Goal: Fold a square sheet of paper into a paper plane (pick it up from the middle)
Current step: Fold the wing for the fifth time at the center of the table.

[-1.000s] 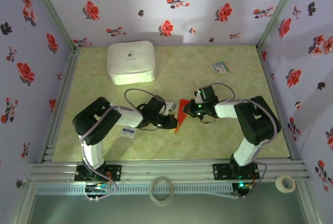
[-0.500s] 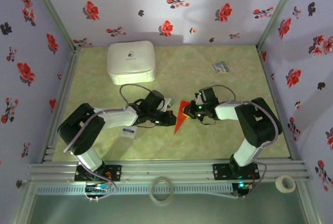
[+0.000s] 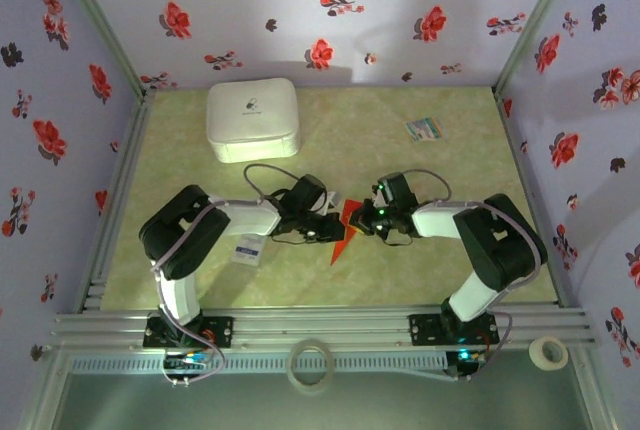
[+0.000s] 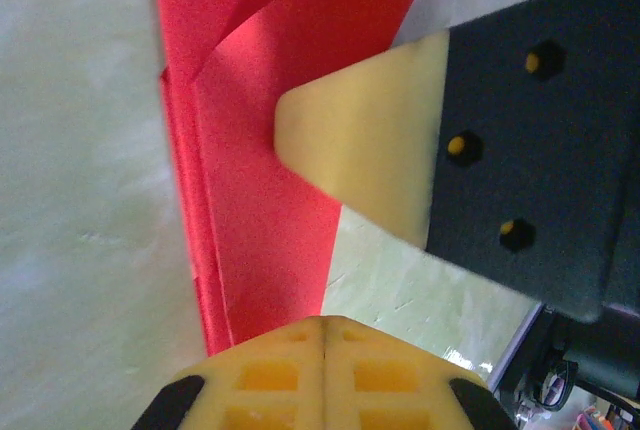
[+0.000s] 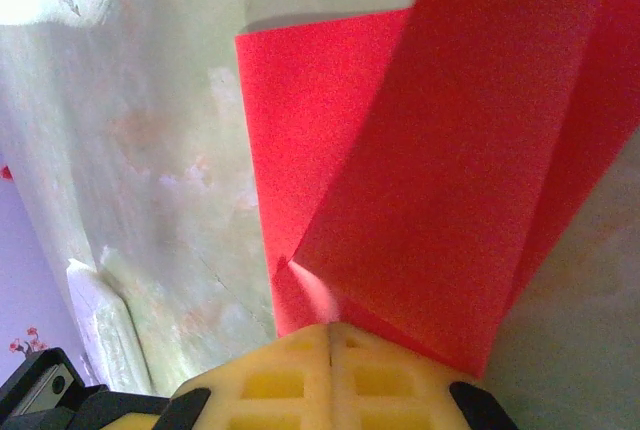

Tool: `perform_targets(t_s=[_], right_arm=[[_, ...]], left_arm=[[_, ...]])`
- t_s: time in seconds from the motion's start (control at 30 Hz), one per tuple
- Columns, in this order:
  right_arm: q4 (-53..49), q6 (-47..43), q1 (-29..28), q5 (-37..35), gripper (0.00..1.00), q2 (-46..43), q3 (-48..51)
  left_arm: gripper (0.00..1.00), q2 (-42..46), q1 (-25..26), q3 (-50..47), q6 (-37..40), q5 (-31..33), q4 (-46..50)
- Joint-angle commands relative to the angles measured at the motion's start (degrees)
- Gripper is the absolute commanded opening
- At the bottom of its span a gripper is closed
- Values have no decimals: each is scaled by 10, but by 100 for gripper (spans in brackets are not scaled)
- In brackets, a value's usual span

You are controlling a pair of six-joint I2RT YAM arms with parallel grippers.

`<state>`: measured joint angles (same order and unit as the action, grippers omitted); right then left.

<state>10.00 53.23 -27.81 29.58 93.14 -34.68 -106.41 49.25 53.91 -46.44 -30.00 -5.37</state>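
The paper plane lies mid-table, with my left gripper touching its left side and my right gripper its right (tips close together). The box sits by the far left corner, the card toward the far right, and the packet left of the plane.

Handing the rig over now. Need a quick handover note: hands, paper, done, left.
Left hand: shut, tips at the left side of the red paper, as far as the left wrist view shows.
Right hand: shut, gripping the paper's folded layers from the opposite side.
Paper: mid-table between the two hands, already folded into a tapered, layered shape with one flap raised.
Done: sheet picked up, several folds made.
Left: probably flatten the loose flap, finish the creases, then release.
White box, multicoloured card and white packet lie apart from the work.
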Motion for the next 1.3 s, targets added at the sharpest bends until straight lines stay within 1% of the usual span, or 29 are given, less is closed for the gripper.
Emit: perform_targets(t_s=[0.0,0.17,0.3,0.4,0.57,0.7,1.07,1.27], right_arm=[[-18,12,-5,-14,2,-12,6],[-14,14,-5,-13,2,-6,8],[-16,8,-5,-15,2,0,6],[-25,0,-5,-18,2,8,2],[-40,-15,-4,-28,3,16,-6],[-59,-44,4,-41,3,20,-18],[-53,-73,65,-31,3,36,-34],[-51,-82,87,-30,4,39,-40]], left_arm=[[0,-22,9,31,-3,8,21],[0,-37,16,46,1,38,45],[0,-54,19,55,12,77,101],[0,-64,26,50,13,98,123],[0,-73,36,30,12,98,128],[0,-73,39,9,10,97,121],[0,-71,40,-21,2,84,91],[0,-73,39,-25,3,79,83]])
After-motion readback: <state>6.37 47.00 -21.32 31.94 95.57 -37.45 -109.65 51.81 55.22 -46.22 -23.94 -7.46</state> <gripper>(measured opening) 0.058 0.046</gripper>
